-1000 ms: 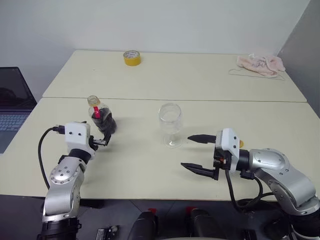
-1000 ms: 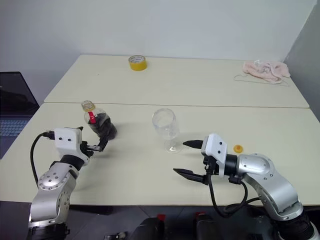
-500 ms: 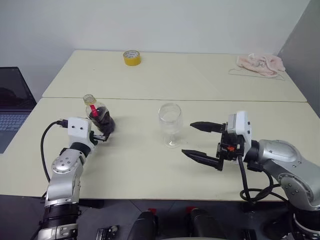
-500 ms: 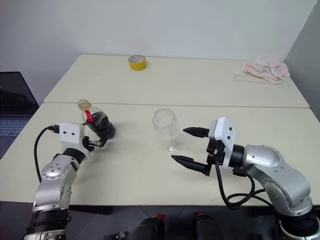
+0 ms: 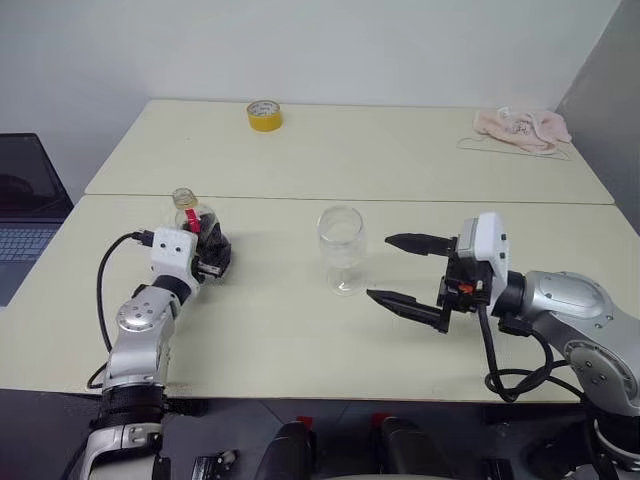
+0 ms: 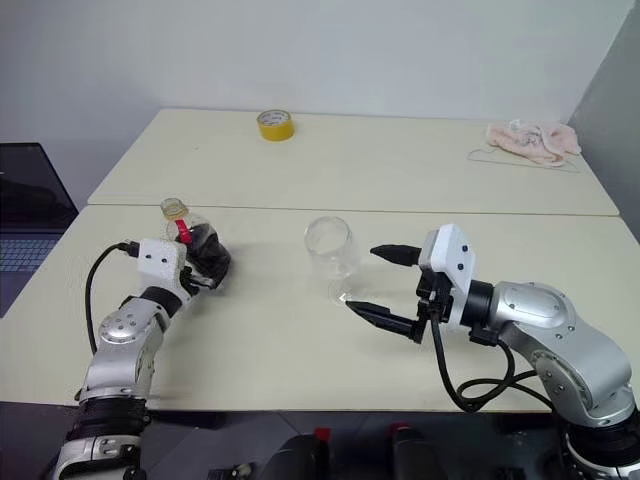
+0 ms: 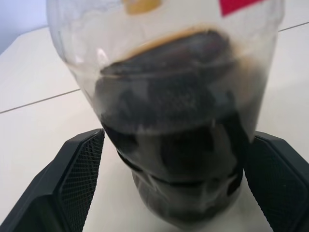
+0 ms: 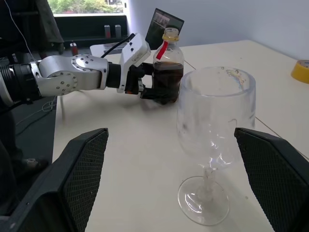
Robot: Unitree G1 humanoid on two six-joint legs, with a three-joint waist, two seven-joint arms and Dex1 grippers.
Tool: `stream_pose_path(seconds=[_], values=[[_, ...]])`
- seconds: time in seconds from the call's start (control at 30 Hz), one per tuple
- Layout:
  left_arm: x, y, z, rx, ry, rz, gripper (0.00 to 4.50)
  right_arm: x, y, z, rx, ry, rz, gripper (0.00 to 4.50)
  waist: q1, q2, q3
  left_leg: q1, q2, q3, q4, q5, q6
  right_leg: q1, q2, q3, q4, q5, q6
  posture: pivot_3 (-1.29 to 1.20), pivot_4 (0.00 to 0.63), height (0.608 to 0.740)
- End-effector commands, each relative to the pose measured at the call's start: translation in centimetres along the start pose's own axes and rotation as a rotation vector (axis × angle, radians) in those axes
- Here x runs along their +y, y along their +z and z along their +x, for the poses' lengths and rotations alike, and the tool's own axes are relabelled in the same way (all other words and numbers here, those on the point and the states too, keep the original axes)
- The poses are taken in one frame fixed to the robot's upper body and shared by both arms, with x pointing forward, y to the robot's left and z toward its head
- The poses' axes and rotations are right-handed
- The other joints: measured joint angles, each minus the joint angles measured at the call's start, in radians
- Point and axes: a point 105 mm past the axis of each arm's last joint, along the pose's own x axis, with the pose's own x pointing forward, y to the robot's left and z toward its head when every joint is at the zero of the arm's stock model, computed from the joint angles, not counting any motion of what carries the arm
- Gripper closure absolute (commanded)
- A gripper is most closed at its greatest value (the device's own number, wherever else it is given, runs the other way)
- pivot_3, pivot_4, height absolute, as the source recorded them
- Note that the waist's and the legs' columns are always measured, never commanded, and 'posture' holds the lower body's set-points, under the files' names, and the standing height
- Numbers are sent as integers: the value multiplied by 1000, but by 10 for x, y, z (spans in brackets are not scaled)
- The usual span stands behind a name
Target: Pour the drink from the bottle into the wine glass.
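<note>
Two cream tables point(image 5: 400, 150) abut below a white wall. The bottle point(image 5: 203, 238) stands at 9 o'clock of the glass point(image 5: 341, 249), between the open left gripper's point(image 5: 215, 262) fingers; the right gripper point(image 5: 405, 270) gapes empty.

Clear glossy plastic bottle point(image 5: 199, 232); smooth clear wine glass point(image 5: 341, 249); matt cream table point(image 5: 400, 160); soft pink cloth point(image 5: 520, 127); mesh-textured black fingers point(image 8: 270, 175).

We see the small clear plastic bottle point(image 7: 166, 111) so close in the left wrist view that its neck is cut off at the edge. Both black mesh fingers point(image 7: 77, 179) run out of frame. We cannot tell whether they touch the bottle.
</note>
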Motion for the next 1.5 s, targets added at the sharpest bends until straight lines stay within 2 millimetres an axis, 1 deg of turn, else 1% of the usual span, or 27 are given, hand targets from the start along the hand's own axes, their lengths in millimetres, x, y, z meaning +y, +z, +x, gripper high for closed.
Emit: stream_pose_path(seconds=[0.03, 0.2, 0.3, 0.37, 0.47, 0.67, 0.83, 1.0, 1.1, 1.23, 1.37, 1.5], values=[[3, 17, 3, -64, 1, 45, 571, 5, 17, -1, -45, 19, -46, 0, 0, 0, 0, 0, 0, 0, 0, 0, 0, 0, 0, 0, 0, 0, 0, 0, 150, 740], [0, 16, 5, -65, -18, 47, 2005, 3, 24, -3, -70, 5, -34, 0, -3, 0, 0, 0, 0, 0, 0, 0, 0, 0, 0, 0, 0, 0, 0, 0, 150, 740], [-1, 15, 5, -62, -26, 50, 2717, 0, 26, -5, -76, -11, -35, 0, -3, 0, 0, 0, 0, 0, 0, 0, 0, 0, 0, 0, 0, 0, 0, 0, 150, 740], [-1, 15, 5, -61, -27, 47, 3063, -2, 27, -6, -77, -19, -38, 0, -2, 0, 0, 0, 0, 0, 0, 0, 0, 0, 0, 0, 0, 0, 0, 0, 150, 740], [-1, 15, 6, -62, -26, 44, 3394, -4, 28, -7, -76, -26, -43, 0, -2, 0, 0, 0, 0, 0, 0, 0, 0, 0, 0, 0, 0, 0, 0, 0, 150, 740], [-1, 20, 4, -79, -19, -1, 3669, -5, 29, -7, -82, -33, -48, 0, -2, 0, 0, 0, 0, 0, 0, 0, 0, 0, 0, 0, 0, 0, 0, 0, 150, 740], [-4, 31, -1, -103, -22, -15, 3729, -7, 31, -9, -82, -36, -53, 0, -2, 0, 0, 0, 0, 0, 0, 0, 0, 0, 0, 0, 0, 0, 0, 0, 150, 740], [-19, 56, -1, -149, -72, 8, 3729, -10, 30, -14, -61, -51, -57, 0, -1, 0, 0, -1, 0, -1, 0, 0, 0, -1, 0, 0, 0, 0, 0, 0, 150, 740], [-33, 77, 1, -186, -118, 26, 3730, -12, 27, -19, -27, -64, -58, 0, 1, 0, 0, -2, 0, 0, 0, 0, 0, -1, 0, 0, 0, 0, 0, 0, 150, 740], [-51, 97, 6, -216, -193, 67, 3730, -15, 26, -21, -5, -91, -64, 0, 9, 0, 0, -2, 0, 0, 1, 0, 0, -1, 0, 0, 0, 0, 0, 0, 150, 740], [-65, 115, 12, -256, -264, 147, 3730, -15, 27, -21, 0, -107, -66, 0, 9, 0, 0, -1, 0, 0, 1, 0, 0, -1, 0, 0, 0, 0, 0, 0, 150, 740], [-79, 134, 18, -306, -330, 276, 3737, -12, 25, -17, 11, -108, -62, 0, 10, -1, 0, -2, 0, 0, 0, 0, 0, -1, 0, 0, 0, 0, 0, 0, 150, 740]])
